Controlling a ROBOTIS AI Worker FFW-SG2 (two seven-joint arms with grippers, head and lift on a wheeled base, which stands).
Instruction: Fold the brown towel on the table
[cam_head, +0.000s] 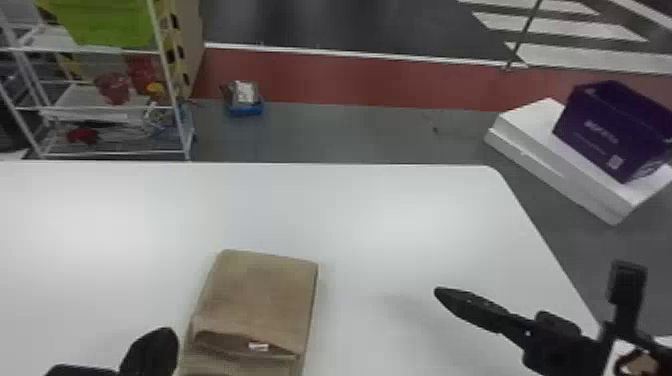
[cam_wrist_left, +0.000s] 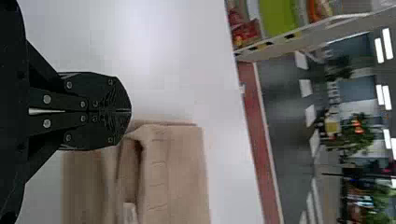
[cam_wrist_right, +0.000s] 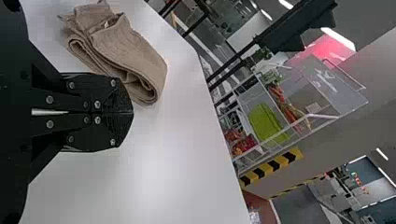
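The brown towel (cam_head: 262, 292) lies on the white table in a folded, layered stack, with a small white tag (cam_head: 258, 346) showing in an opening between layers near its close end. My left gripper (cam_head: 152, 350) is just left of that end; in the left wrist view the towel (cam_wrist_left: 180, 172) lies beyond the left gripper (cam_wrist_left: 130, 111), whose fingers are shut against each other. Well to the towel's right, over the table, is my right gripper (cam_head: 440, 292). The right wrist view has the right gripper (cam_wrist_right: 132, 113) shut with nothing between its fingers, and the towel's (cam_wrist_right: 126, 49) rolled-looking layers beyond.
The white table (cam_head: 400, 200) has its far edge beyond the towel and a slanting edge at the right. Past it stand a wire shelf (cam_head: 185, 135) at the far left and a purple box (cam_head: 610, 130) on white slabs at the right. A small blue container (cam_head: 245, 107) sits on the floor.
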